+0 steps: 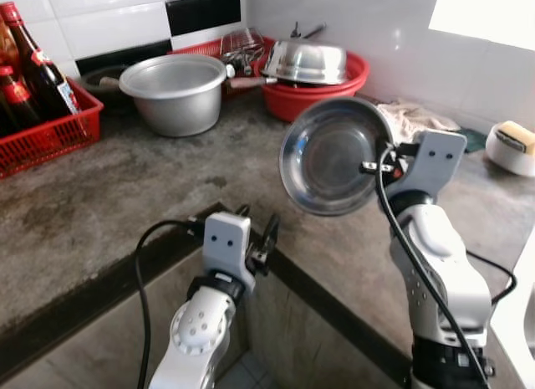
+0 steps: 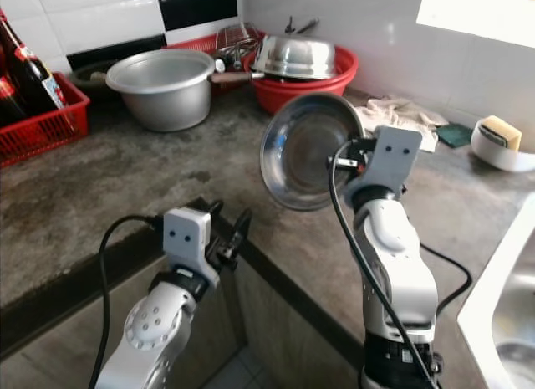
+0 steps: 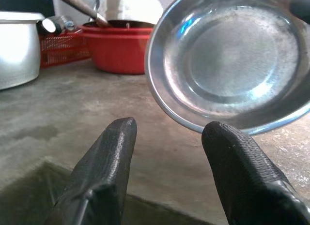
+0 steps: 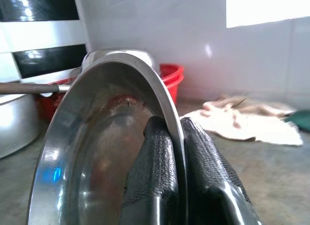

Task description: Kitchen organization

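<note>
Steel plate (image 1: 334, 155) is clamped by its rim in the right gripper (image 4: 174, 138), raised off the countertop (image 1: 125, 197). Left gripper (image 3: 167, 138) is spread, empty, just below it. Placement is judged pending; red basin (image 1: 313, 96) lies beyond.

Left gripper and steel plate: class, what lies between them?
Nothing: bare grey countertop lies below the open left gripper, short of the steel plate, seen in the left wrist view.
</note>
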